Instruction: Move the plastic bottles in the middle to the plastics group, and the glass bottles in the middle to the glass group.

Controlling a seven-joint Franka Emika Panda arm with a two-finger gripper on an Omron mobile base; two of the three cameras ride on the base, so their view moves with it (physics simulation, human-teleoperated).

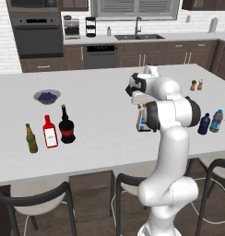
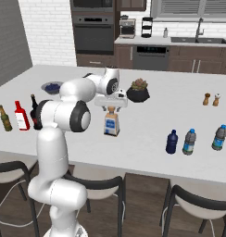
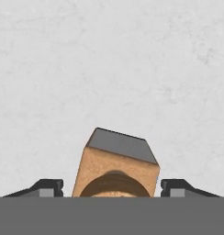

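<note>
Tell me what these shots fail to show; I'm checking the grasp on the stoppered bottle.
- Pale bottle: arm covers most of it in left base view.
- Contact of claw with stopper: cut off by hand view's bottom edge.
- Labels on brown bottle and red bottle: too small.

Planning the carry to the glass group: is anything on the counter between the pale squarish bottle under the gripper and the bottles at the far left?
Nothing visible. The counter lies bare between the pale squarish blue-labelled bottle and the squat black bottle, red bottle and olive-brown bottle.
</note>
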